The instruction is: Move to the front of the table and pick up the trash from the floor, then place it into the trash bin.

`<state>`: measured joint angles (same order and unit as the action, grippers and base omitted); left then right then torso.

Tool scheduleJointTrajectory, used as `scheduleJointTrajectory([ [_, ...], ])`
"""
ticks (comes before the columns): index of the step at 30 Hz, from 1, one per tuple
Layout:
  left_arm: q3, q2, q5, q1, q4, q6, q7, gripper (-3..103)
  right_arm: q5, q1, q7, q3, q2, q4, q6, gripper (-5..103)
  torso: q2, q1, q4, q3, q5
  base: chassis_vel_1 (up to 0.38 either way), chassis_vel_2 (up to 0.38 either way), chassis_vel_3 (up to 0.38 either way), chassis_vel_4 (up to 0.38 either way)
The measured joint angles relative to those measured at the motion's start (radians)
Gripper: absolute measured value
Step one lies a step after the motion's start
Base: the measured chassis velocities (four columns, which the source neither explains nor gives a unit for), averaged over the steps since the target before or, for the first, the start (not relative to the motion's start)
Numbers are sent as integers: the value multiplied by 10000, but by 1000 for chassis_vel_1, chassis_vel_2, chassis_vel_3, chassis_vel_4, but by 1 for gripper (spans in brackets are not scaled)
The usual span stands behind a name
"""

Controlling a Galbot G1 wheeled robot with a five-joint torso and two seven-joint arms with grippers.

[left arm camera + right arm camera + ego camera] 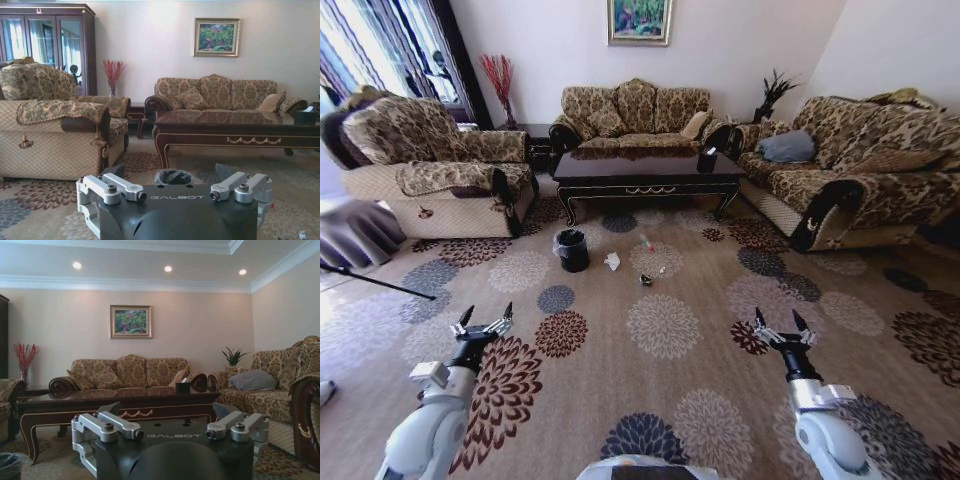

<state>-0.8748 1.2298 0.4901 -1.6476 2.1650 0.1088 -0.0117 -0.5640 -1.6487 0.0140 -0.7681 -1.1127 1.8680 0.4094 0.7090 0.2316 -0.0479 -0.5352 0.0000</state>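
Observation:
The dark glossy table (pixel 645 170) stands far ahead across the carpet, in front of the middle sofa. The black trash bin (pixel 572 250), lined with a clear bag, sits on the floor before the table's left end. To its right the trash lies scattered: a white tissue (pixel 612 261), a small clear bottle (pixel 647 243), a dark wrapper (pixel 646 280) and a white scrap (pixel 662 269). My left gripper (pixel 483 322) and right gripper (pixel 783 328) are held high over the carpet, both open and empty, well short of the litter. The left wrist view looks past its fingers at the bin (pixel 173 176) and table (pixel 240 125).
An armchair (pixel 430 170) stands at the left, a three-seat sofa (pixel 635 115) behind the table and a long sofa (pixel 860 170) at the right. A thin black rod (pixel 375 281) lies on the floor at far left. A small black tissue box (pixel 707 160) sits on the table.

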Motion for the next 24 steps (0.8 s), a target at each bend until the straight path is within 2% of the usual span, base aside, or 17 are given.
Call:
scheduleJointTrajectory([
  [10,-104,-193,214,141,46,37,-2,100,-59,0,-106,-112,151,96,-30,100,-419,-179,1,239,0,0,0,0,0],
  [18,30,-40,-28,111,-7,-32,17,100,-11,51,-37,-98,-179,-70,120,100,-821,-334,2,487,0,0,0,0,0],
  [24,119,-43,-152,176,-213,-153,18,100,127,260,65,-12,-171,-305,259,100,-1030,-417,-2,613,-3,0,0,0,0],
])
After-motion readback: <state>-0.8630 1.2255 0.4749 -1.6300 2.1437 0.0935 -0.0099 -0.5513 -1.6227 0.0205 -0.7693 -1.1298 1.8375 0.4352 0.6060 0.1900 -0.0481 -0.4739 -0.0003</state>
